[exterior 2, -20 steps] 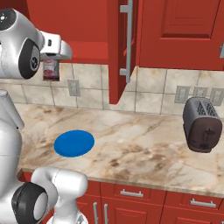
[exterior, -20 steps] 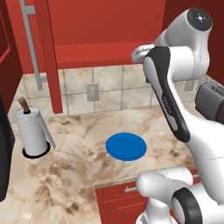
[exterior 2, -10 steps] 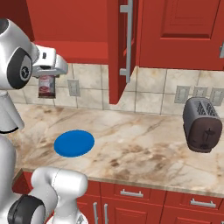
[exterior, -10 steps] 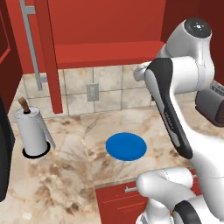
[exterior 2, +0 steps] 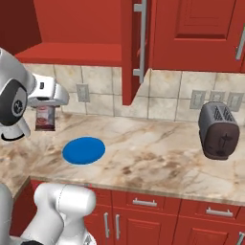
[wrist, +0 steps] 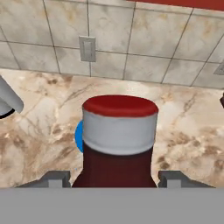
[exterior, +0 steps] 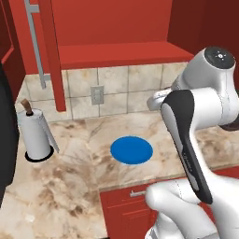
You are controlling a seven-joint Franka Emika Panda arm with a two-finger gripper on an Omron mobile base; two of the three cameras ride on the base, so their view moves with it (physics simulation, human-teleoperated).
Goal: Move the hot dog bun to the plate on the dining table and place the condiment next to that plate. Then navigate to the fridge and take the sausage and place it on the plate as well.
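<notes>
The condiment (wrist: 117, 144) stands bottom-centre in the hand view, gripped between the fingers of the gripper (wrist: 114, 178), above a marble counter (wrist: 183, 127).

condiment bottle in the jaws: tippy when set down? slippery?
Probably rigid: the condiment bottle keeps its shape in the gripper, hanging upright above the counter. Likely somewhat tippy, being taller than wide with a narrower capped top. Its smooth sides may slip, and it could roll if it falls over.
</notes>
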